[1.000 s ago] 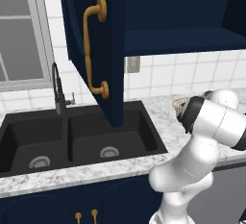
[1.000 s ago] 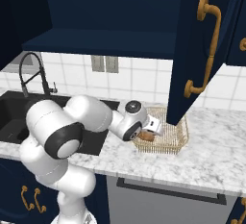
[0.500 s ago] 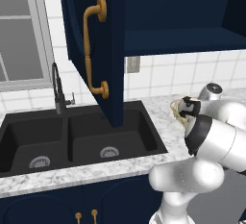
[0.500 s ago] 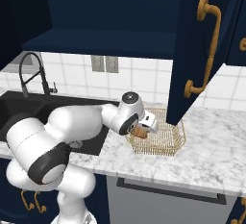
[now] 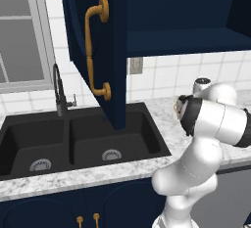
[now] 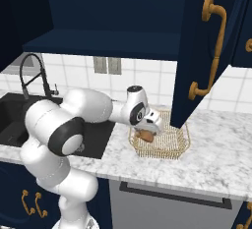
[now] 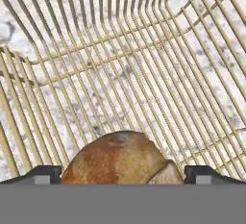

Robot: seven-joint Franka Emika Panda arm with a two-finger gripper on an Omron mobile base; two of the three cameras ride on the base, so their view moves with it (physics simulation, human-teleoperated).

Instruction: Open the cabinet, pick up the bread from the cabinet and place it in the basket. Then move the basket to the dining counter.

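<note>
So the cabinet (image 6: 206,51) hangs open and the bread (image 7: 120,158) lies in the basket (image 6: 167,147) between my gripper (image 6: 147,132) fingers, spread apart; carrying it to the dining counter remains.

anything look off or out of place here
Nothing stands out. The bread lies in the basket on the marble counter, between the open gripper tips. The cabinet door hangs open over the basket, as the task needs.
</note>
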